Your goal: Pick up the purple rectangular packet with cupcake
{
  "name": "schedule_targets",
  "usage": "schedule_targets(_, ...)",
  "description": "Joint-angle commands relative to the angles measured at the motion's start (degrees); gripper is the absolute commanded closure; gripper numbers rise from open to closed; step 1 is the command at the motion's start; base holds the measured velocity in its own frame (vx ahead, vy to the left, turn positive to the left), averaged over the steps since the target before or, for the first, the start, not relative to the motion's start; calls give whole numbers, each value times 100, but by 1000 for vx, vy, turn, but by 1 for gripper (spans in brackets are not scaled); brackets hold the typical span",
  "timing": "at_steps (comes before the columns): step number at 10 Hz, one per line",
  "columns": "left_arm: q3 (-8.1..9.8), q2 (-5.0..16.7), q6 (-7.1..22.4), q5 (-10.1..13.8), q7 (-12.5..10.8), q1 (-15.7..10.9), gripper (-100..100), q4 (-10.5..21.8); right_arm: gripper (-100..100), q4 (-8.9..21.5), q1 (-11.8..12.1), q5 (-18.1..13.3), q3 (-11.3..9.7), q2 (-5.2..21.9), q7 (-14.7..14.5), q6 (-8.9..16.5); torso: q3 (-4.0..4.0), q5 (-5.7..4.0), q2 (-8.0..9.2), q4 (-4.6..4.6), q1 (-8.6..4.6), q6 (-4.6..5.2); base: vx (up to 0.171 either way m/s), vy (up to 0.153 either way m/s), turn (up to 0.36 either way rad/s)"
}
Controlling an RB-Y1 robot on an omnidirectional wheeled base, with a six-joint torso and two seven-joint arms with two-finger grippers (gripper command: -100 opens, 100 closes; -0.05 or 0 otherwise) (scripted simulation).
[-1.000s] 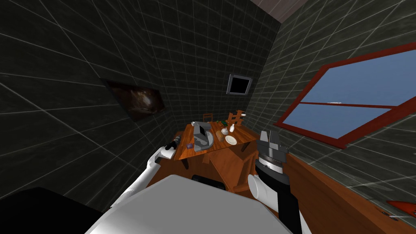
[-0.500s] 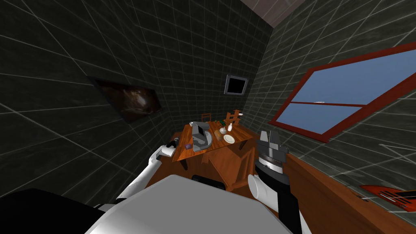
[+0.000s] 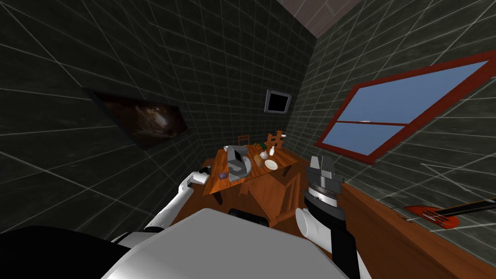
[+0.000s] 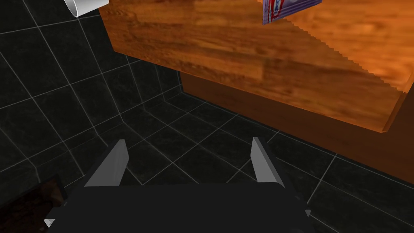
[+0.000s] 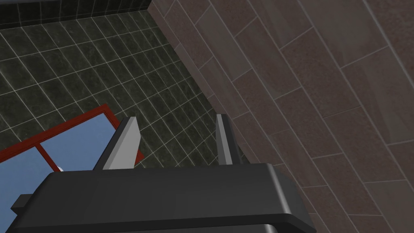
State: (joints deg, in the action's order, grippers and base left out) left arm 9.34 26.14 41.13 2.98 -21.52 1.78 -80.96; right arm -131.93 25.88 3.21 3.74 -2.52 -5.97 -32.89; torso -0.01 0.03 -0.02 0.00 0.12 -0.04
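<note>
The pick-up is barely begun. The purple packet [image 3: 223,175] lies flat on the wooden bench [image 4: 242,52], in its near left part, close to the left edge and just left of a grey appliance [image 3: 238,163], and nothing grips it. The left claw [image 4: 189,140] is released, its two fingers standing wide apart with dark wall tiles between them. It hangs off the bench's near left corner, outside the edge. In the left wrist view a corner of the packet shows beyond that edge, well ahead of the fingertips and apart from them. The right claw [image 5: 176,118] is held up at the right of the scene, well away from the bench, its fingers parted too and holding nothing. Farther right on the bench are a white plate [image 3: 271,164] and a brown loaf [image 3: 260,161], both well apart from the packet. By my reading the approach is the step in hand, and everything that matters is left: bring the left claw over the bench top, line the fingers up across the packet, lower, clench and lift. The packet looks thin and lies flat, so catching its edges without scraping the wood may be the tricky part.
</note>
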Motion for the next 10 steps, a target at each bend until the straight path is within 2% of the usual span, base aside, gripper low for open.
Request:
schedule_targets(1,46,32,286,56,-88,-152,-100,285,0,0,0,0,0,0,0,0,0,0,0,0,0,0,1,27,-124)
schedule_targets(2,46,32,352,56,-88,-152,-100,285,0,0,0,0,0,0,0,0,0,0,-1,0,1,2,-3,19,-115)
schedule_targets(3,88,65,545,124,-149,-295,-100,550,0,0,0,0,0,0,0,0,1,-1,1,0,-2,0,-1,27,-180)
schedule_targets(4,88,65,601,124,-149,-295,-100,553,0,0,0,0,0,0,0,0,0,0,0,1,0,3,-2,19,-103)
schedule_targets(6,171,100,970,268,-245,-572,-100,1017,0,0,0,0,0,0,0,0,0,-1,-1,0,-2,2,7,34,-192)
schedule_targets(7,171,100,1058,268,-245,-572,-100,1085,0,0,0,0,0,0,0,0,-2,1,-5,0,6,3,9,45,-104)
schedule_targets(8,212,101,1266,343,-282,-706,-100,1246,0,0,0,0,0,0,0,0,-2,1,-3,-1,7,-3,6,37,-165)
schedule_targets(9,212,101,1266,343,-282,-706,-100,1346,0,0,0,0,0,0,0,0,-2,1,-4,0,5,2,7,34,-88)
schedule_targets(10,252,93,1462,418,-313,-837,-100,1570,0,0,1,0,0,0,0,0,-2,1,-4,-1,3,-2,15,34,-157)
